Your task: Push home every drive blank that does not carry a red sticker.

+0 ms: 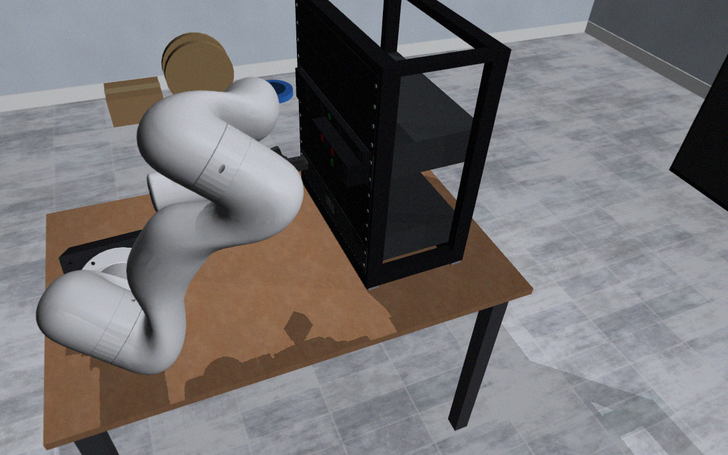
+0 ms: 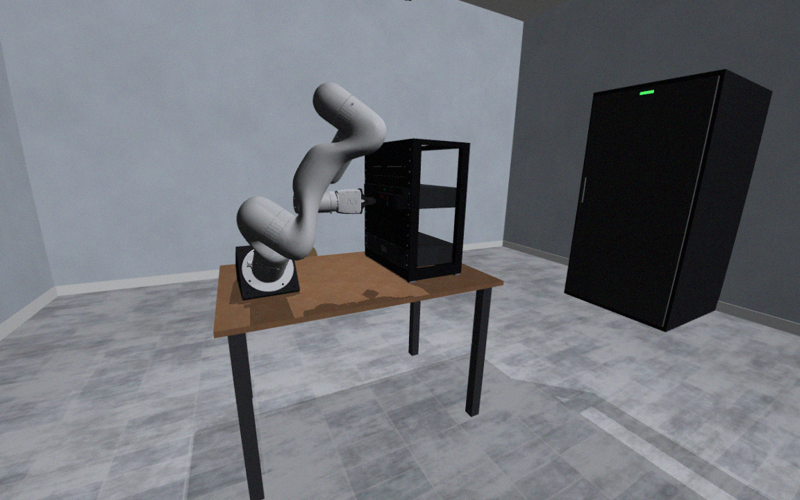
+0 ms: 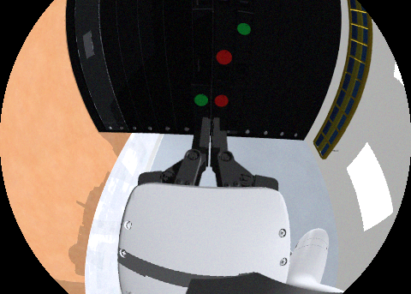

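Observation:
The black rack stands on the wooden table. Its front carries four round stickers. An upper green sticker sits above a red sticker. Lower down, a second green sticker sits beside a second red sticker. My gripper is shut and empty. Its tips point at the rack's front, close to the lower pair of stickers. I cannot tell whether they touch.
The arm's base is at the table's left end. Behind the table, a cardboard box, a round wooden spool and a blue ring lie on the floor. A tall black cabinet stands to the right.

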